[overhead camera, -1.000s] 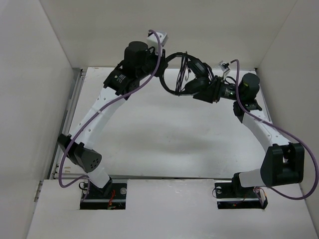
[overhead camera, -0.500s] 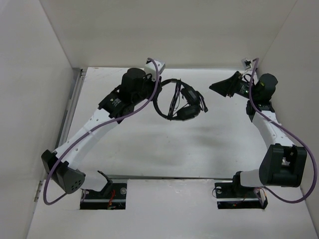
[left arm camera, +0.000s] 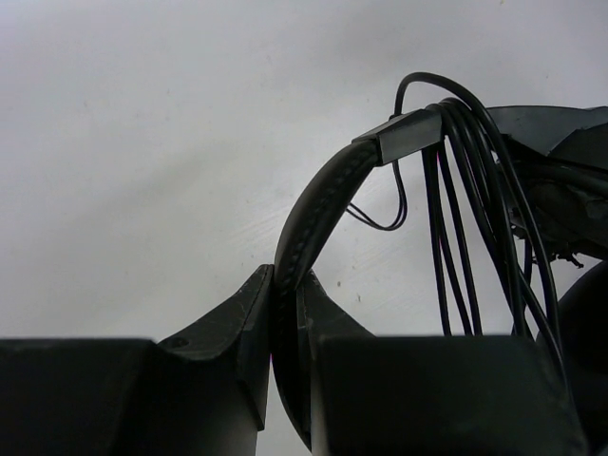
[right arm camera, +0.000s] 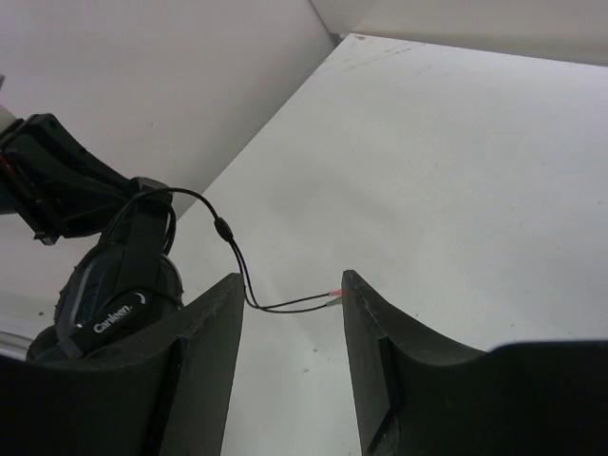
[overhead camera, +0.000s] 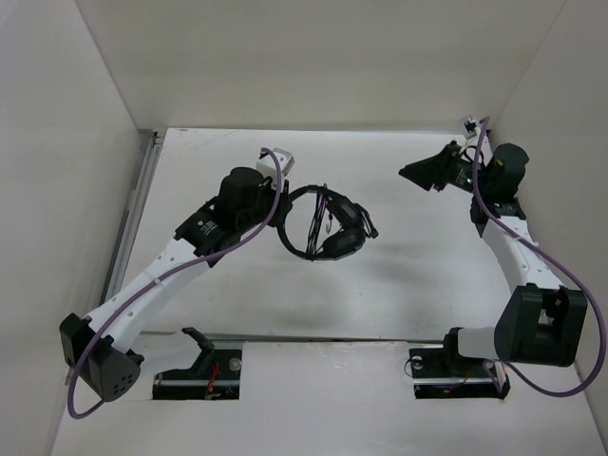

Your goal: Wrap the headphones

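Note:
The black headphones (overhead camera: 328,226) hang above the table's middle, their thin cable looped several times over the headband. My left gripper (overhead camera: 282,211) is shut on the padded headband (left arm camera: 318,204), which runs up between the fingers in the left wrist view; cable strands (left arm camera: 456,237) hang to its right. My right gripper (overhead camera: 410,172) is open and empty at the far right, well apart from the headset. In the right wrist view an earcup (right arm camera: 114,304) shows at lower left, and the loose cable end with pink and green plugs (right arm camera: 332,295) shows beyond the open fingers.
White walls enclose the table (overhead camera: 399,294) on the left, back and right. A purple robot cable (overhead camera: 275,195) runs along the left arm close to the headset, and another (overhead camera: 570,285) along the right arm. The arm bases stand at the near edge.
My left gripper has carried the headphones toward me and leftward, lower over the table's middle. My right gripper let go of the headset a second ago, pulled away to the right and now stays there.

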Action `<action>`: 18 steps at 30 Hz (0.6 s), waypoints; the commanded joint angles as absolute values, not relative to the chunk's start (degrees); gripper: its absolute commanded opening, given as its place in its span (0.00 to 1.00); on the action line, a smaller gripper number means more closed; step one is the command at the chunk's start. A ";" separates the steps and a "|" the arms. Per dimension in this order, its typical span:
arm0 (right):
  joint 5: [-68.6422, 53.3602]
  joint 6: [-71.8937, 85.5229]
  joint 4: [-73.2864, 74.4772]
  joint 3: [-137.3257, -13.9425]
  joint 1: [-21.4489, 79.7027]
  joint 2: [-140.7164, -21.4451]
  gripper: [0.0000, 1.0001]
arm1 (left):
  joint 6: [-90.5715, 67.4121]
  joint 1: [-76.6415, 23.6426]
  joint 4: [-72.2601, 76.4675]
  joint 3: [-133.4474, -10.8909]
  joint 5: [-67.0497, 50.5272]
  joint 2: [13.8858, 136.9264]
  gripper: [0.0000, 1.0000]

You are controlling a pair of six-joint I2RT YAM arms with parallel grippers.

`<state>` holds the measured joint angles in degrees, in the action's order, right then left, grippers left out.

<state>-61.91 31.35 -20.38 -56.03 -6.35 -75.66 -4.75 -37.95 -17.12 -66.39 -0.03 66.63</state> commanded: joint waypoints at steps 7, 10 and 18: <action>-61.17 28.21 -19.07 -55.81 -7.43 -73.21 0.52 | -9.05 -38.01 -8.18 -56.52 -1.58 65.04 0.00; -61.08 28.13 -19.07 -55.37 -8.04 -72.86 0.52 | -9.67 -37.57 -6.69 -54.24 -1.76 65.83 0.00; -61.00 28.12 -19.07 -54.05 -8.40 -72.16 0.52 | -11.34 -33.09 -0.36 -51.15 -1.58 71.71 0.00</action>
<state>-61.23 29.32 -17.91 -54.43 -7.92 -73.73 -8.47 -34.96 -8.82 -51.33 -0.86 70.39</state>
